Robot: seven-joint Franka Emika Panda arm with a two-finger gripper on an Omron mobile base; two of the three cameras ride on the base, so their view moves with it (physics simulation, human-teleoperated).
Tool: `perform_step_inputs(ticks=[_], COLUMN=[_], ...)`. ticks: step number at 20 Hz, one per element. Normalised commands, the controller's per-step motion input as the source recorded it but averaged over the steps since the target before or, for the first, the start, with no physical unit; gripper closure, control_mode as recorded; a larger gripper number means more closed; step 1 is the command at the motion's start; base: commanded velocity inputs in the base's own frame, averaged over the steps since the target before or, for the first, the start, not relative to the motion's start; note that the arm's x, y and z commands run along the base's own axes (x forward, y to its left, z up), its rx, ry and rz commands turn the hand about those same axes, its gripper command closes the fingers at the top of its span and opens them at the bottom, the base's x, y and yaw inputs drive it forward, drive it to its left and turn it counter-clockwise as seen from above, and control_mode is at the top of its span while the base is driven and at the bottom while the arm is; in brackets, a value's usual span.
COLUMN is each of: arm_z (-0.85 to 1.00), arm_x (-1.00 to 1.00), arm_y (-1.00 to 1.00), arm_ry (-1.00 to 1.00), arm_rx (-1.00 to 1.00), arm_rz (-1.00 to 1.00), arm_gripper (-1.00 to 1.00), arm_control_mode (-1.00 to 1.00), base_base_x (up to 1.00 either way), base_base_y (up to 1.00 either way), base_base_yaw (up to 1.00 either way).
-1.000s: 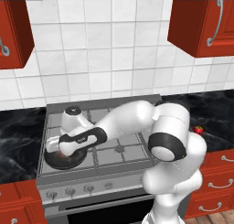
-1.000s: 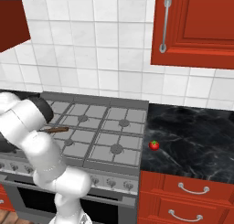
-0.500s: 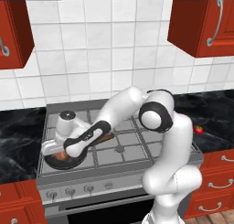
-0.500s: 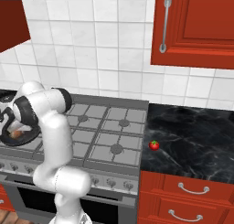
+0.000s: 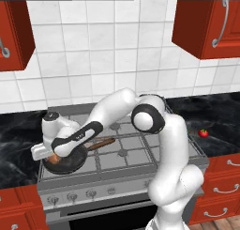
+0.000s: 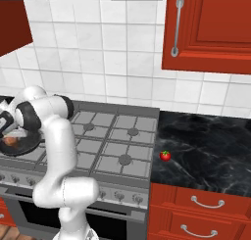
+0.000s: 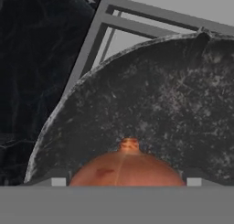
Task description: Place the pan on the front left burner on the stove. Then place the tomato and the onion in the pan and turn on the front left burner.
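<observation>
Now fingers (image 7: 123, 184) spread open either side of the onion (image 7: 125, 168), down in the pan (image 7: 173, 104)

In the hand view the onion (image 7: 127, 166) is cut off along the bottom, so only its upper dome and small stem nub show, and whether the finger tips touch it cannot be told. The pan (image 7: 151, 109) runs off the right edge there. In the left base view the gripper (image 5: 52, 155) hides most of the onion (image 5: 54, 157), leaving only an orange sliver, and leaves the pan's handle in plain view; the jaws themselves are too small to read. In the right base view the pan (image 6: 19, 145) is cut by the left edge and partly hidden behind the arm
</observation>
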Motion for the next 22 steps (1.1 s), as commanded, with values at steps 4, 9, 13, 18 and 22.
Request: perform_step_inputs(ticks=[4,9,13,18,22], arm_z=[0.0,0.0,0.17,0.79,0.87], arm_x=[-0.02,0.0,-0.02,-0.1,-0.08], arm_y=[-0.69,-0.97,-0.71,-0.55,-0.6], arm_ry=[0.0,0.0,-0.02,-0.07,-0.1], arm_rx=[0.0,0.02,0.07,0.18,0.19], arm_rz=[0.0,0.0,0.0,0.0,-0.01], arm_gripper=[-1.0,-1.0,-1.0,-1.0,-1.0], arm_control_mode=[-1.0,-1.0,-1.0,-1.0,-1.0], base_base_x=[0.0,0.0,0.0,0.0,0.0], base_base_y=[0.0,0.0,0.0,0.0,0.0], base_base_yaw=[0.0,0.0,0.0,0.0,0.0])
